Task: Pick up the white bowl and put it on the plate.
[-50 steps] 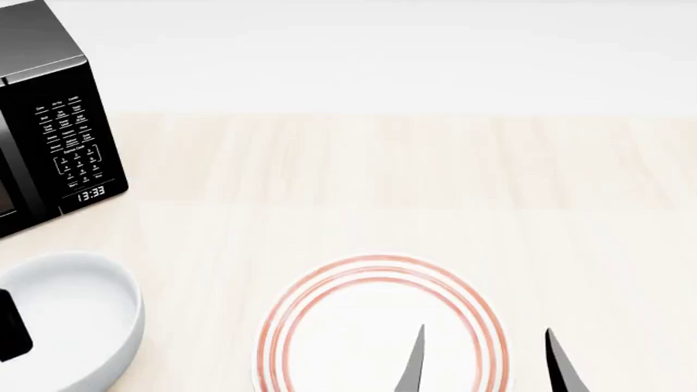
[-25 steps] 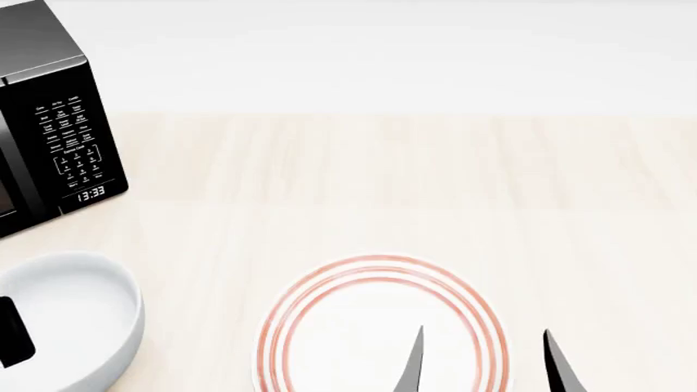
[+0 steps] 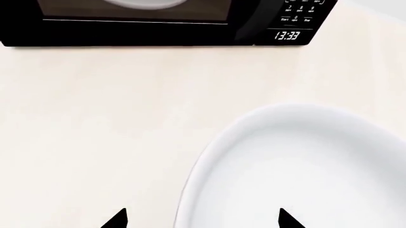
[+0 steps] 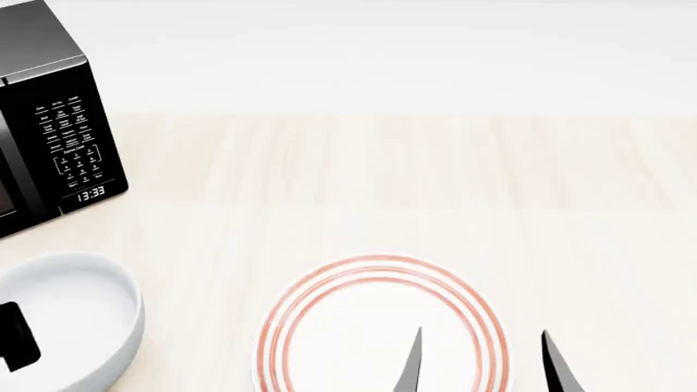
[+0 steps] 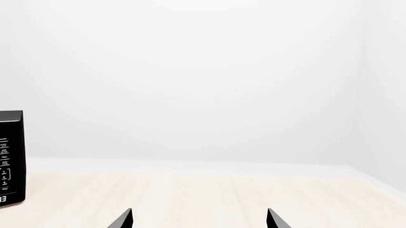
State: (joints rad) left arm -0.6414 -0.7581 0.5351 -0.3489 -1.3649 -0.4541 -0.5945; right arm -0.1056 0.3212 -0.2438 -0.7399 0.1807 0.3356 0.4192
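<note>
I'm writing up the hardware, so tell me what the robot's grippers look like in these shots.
Little shows. The right gripper appears as two slim, black, blade-like jaws tapering to sharp points. The left gripper shows the same black pointed tips in its wrist view; in the head view, only a plain black rectangular piece. No cables, markings or arm links are visible.

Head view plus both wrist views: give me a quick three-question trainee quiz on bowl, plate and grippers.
1. True or false: the deep, plain glossy white bowl already sits on the shallow white plate with three red rings.
2. Multiple choice: in the head view, the black microwave stands A) between bowl and plate, B) beyond the bowl at far left, C) right of the plate.
3. Fill in: the left gripper has its fingertips spread on either side of the bowl's ____.

Key: 1 false, the bowl rests on the pale wooden table apart from the plate; 2 B; 3 rim.
</note>
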